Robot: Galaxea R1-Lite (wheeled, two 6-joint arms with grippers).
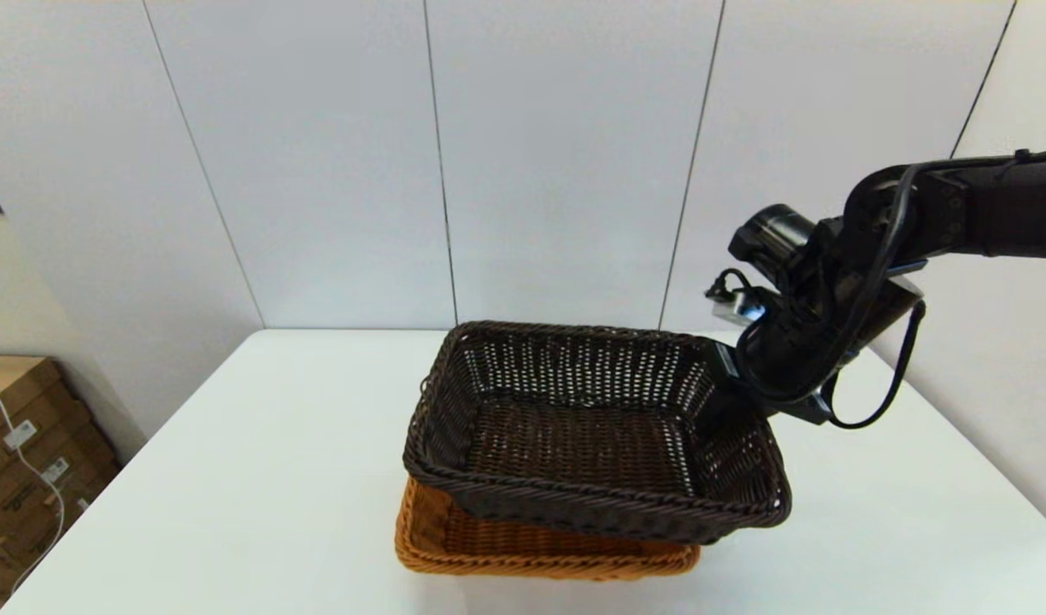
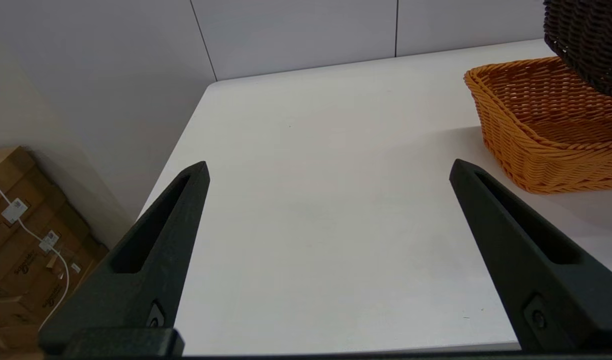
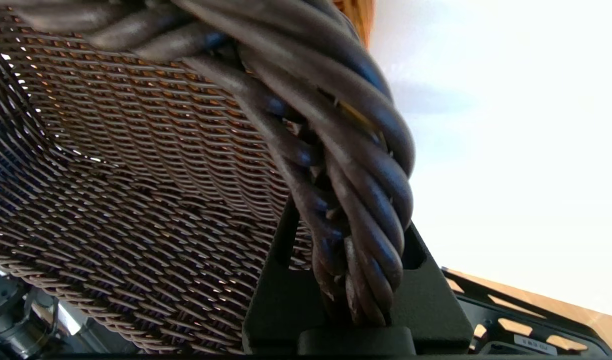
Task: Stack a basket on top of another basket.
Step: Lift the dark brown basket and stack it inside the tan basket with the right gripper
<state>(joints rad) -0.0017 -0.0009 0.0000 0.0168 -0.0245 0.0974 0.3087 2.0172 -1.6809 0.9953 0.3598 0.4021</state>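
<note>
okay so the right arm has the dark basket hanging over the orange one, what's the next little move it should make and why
Probably shift the dark basket slightly toward the robot, then lower it. The right gripper is shut on its braided rim, holding it tilted above the orange basket, whose near edge sticks out from under it, so the two are not yet lined up. The left gripper hangs open off to the side.

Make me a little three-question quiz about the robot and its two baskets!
1. True or false: the dark basket already sits flat inside the orange basket.
2. Which hand grips the dark basket's rim? A) left hand B) right hand
3. Fill in: the orange basket rests on the white ____.

Key:
1. False; it is tilted, held above the orange one.
2. B; the left hand is open, off to the side.
3. table.
</note>
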